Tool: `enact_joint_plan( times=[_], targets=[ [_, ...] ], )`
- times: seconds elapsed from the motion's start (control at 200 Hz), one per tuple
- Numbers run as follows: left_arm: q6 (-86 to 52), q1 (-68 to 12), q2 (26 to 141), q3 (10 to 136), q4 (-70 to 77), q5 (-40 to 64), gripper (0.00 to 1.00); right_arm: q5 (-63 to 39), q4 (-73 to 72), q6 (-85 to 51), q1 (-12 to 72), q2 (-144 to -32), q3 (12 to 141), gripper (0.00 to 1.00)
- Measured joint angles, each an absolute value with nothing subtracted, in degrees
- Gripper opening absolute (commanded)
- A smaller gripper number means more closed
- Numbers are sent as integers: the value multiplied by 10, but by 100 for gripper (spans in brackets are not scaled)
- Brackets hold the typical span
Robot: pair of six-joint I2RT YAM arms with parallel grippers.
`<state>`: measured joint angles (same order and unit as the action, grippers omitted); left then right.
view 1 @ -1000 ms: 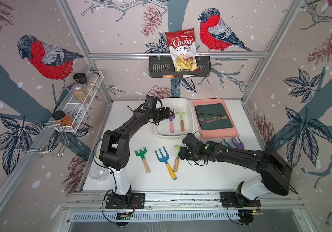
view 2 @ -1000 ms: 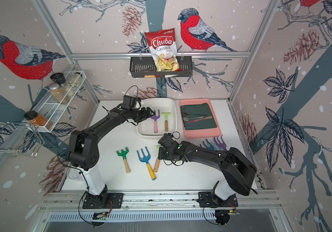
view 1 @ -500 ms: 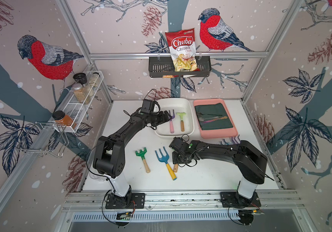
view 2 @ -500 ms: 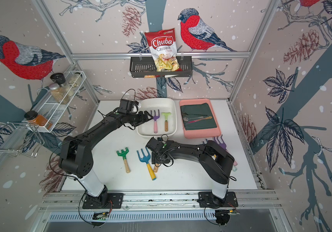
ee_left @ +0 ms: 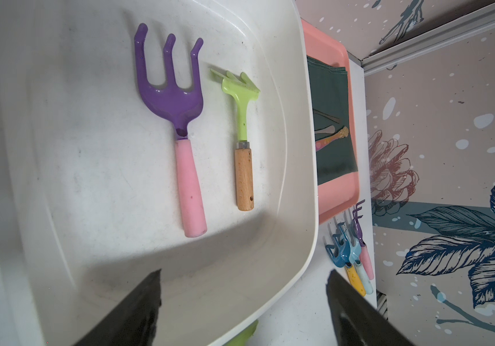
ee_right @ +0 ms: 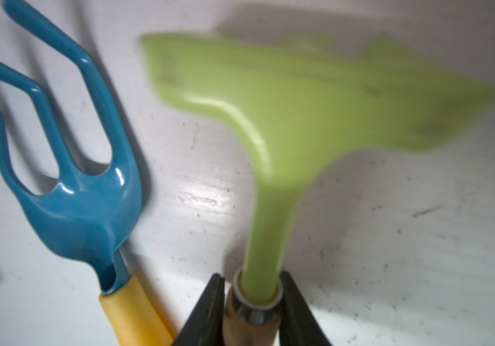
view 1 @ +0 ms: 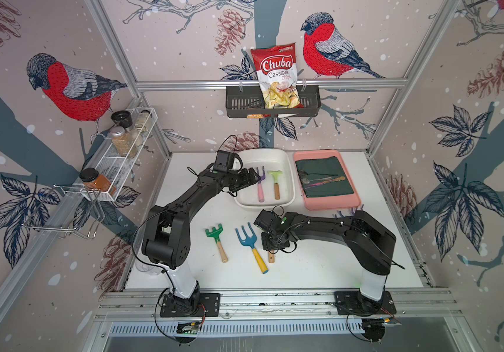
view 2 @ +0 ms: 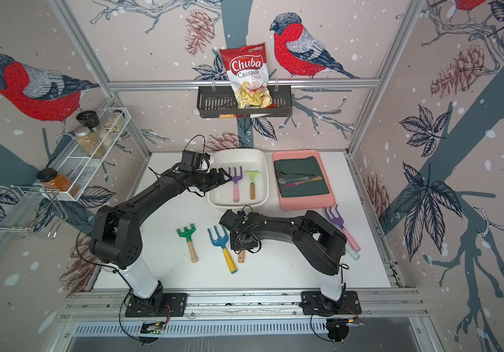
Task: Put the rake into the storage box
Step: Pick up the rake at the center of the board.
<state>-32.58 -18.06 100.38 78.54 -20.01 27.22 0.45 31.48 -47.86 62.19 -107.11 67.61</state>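
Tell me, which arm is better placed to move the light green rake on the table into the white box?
Right. The right hand clamps the rake at its neck, beside the blue fork. The left hand hangs open over the box, away from that rake.

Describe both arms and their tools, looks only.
Both the left arm and right arm have boxy matte-black links on a white lower column, bolted to black base plates. Thin black cables loop loose near each wrist, where a small green light glows. The left tool and right tool have black, wedge-shaped tapering fingers.
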Motion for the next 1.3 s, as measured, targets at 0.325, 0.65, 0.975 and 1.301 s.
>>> enact_joint_plan(
  times=[0.325,0.65,0.975,1.301],
  targets=[
    [-327,-185,1016,804,-199,269,86,-13,342,-478,614,-973,610,23],
    [-366,-227,1013,811,-157,296,85,-22,354,-462,550,-793,573,23],
    [-407,-291,995,797,-101,304,82,-78,349,-377,437,-753,607,23],
    [-432,-328,985,776,-77,301,79,-131,350,-314,375,-772,628,23]
  ],
)
